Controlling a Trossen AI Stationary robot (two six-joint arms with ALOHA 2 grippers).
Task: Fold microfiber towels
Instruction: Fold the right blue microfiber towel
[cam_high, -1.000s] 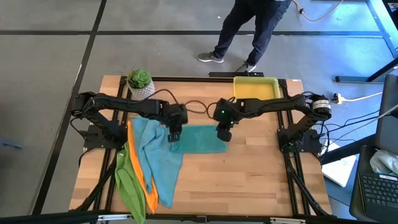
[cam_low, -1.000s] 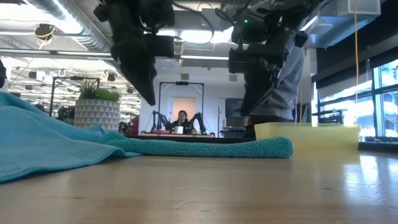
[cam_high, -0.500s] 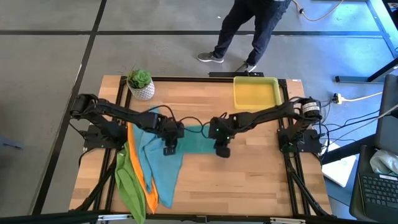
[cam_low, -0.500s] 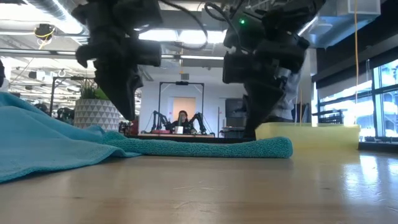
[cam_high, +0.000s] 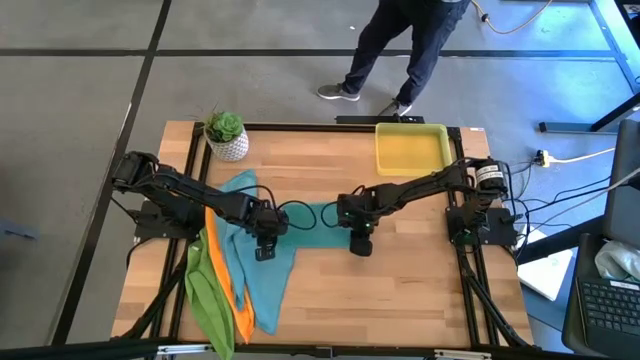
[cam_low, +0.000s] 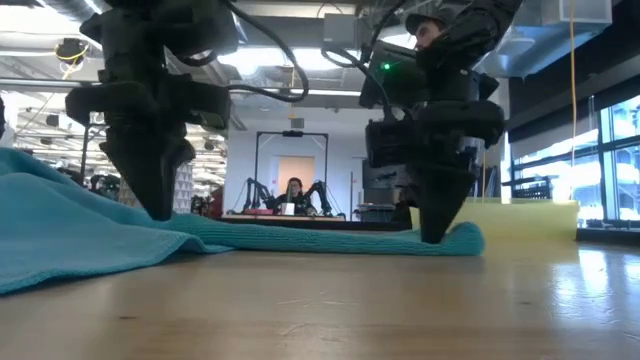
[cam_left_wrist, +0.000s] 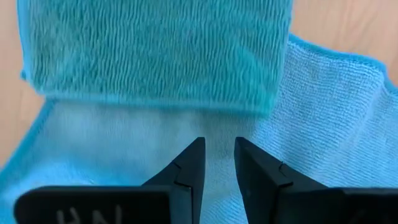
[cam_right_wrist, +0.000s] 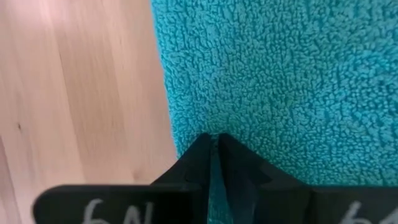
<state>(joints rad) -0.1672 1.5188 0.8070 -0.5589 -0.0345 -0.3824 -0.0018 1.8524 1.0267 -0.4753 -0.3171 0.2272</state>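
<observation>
Spanning the wooden table (cam_high: 400, 290) from either side, the two dark arms meet near its middle, both grippers lowered onto cloth. Beneath and behind them lies a folded teal towel (cam_high: 315, 222), a darker teal strip stretched between the two grippers; in the low view it reads as a flat band (cam_low: 330, 238) on the tabletop. To the left gripper's outer side sprawls a loose pile — a light blue towel (cam_high: 262, 275) on top, an orange towel (cam_high: 228, 290) edging out from under it, and a lime green towel (cam_high: 205, 298) at the outermost side.

At the far right corner of the table, well beyond the right gripper, sits a yellow tray (cam_high: 411, 148); a small potted plant (cam_high: 226, 135) stands at the far left corner. A person's legs (cam_high: 395, 50) show on the floor past the table's far edge.

The left gripper (cam_left_wrist: 219, 160) points down at the light blue towel just short of the folded towel's edge, its fingers slightly parted with cloth showing in the gap — gripping nothing that can be seen. The right gripper (cam_right_wrist: 214, 146) is pinched closed on the folded teal towel's edge, right beside bare wood.
</observation>
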